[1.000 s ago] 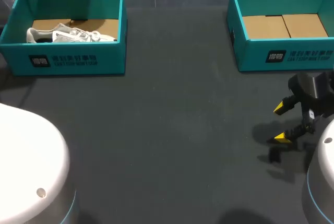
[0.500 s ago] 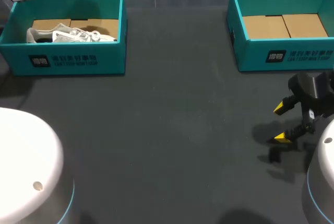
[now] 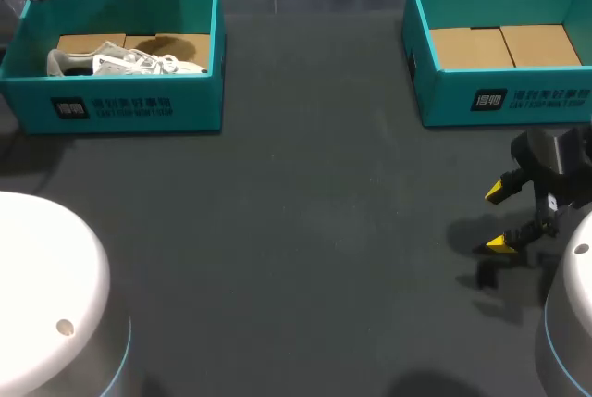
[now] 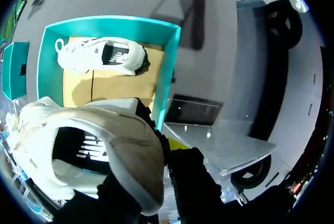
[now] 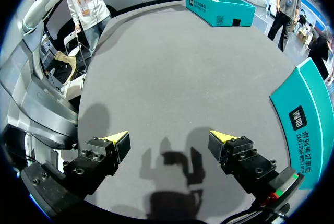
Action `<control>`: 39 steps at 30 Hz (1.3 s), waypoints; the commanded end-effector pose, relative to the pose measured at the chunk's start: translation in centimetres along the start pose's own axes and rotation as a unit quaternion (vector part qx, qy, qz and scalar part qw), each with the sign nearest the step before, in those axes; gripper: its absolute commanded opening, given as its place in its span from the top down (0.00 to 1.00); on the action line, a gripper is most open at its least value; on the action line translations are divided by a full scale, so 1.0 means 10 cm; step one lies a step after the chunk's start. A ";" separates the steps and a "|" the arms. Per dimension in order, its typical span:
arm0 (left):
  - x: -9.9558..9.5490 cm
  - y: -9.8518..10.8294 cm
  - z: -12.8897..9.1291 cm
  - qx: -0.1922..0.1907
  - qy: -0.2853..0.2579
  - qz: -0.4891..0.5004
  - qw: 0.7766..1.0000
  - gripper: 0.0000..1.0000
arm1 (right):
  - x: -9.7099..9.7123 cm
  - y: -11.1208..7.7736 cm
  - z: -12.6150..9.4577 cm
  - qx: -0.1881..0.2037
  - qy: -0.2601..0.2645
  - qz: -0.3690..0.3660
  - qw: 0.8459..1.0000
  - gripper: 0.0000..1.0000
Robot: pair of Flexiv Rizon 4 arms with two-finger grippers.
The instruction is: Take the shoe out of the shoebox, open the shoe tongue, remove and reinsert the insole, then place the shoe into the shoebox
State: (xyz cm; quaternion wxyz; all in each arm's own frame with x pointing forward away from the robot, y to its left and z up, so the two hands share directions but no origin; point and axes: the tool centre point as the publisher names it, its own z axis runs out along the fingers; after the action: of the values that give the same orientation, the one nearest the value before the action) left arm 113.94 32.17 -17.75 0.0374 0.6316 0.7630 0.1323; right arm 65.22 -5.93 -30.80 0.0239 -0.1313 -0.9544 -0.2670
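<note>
A two-armed robot works at a dark grey table (image 3: 305, 230) with a teal shoebox at each far corner. The left gripper (image 4: 166, 153) is clenched on a pale beige-and-white sneaker (image 4: 88, 148) and holds it in the air above the far rim of the left shoebox (image 3: 139, 105). In the left wrist view the sneaker fills the space just beside the black fingers. One yellow tip shows against the shoe's rim, and the other tip is hidden behind the shoe. A second white sneaker (image 3: 125, 61) stands upright on the cardboard floor of that box, directly below the lifted one. The right shoebox (image 3: 504, 101) holds only its cardboard liner. The right gripper (image 5: 168, 139) hangs low over bare table near the robot's right side, fingers spread wide, holding and touching nothing. The lifted sneaker is probably light, with a soft fabric upper that gives under pressure and a firmer sole and heel. The heel collar or the sole edge looks like the surest place to hold it, since the toe fabric may crumple. Loose laces could snag on a fingertip. The insole is likely thin and floppy, best pinched at its heel end.
</note>
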 end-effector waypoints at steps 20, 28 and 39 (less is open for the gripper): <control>-0.15 -0.07 0.58 0.008 0.046 0.084 0.995 1.00 | 0.02 0.00 -0.01 0.001 -0.002 0.000 1.000 0.00; -0.21 -0.09 0.76 0.018 0.057 0.096 0.994 1.00 | 0.02 0.00 -0.01 0.001 -0.002 0.000 1.000 0.00; -0.32 -0.07 0.93 0.026 0.066 0.103 0.992 1.00 | 0.02 0.00 -0.01 0.001 -0.002 0.000 1.000 0.00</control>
State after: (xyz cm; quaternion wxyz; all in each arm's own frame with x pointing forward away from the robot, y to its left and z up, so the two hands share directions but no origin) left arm 115.28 30.48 -27.03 -0.0394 0.6969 0.6980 0.1599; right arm 65.22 -5.93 -30.80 0.0240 -0.1313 -0.9544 -0.2670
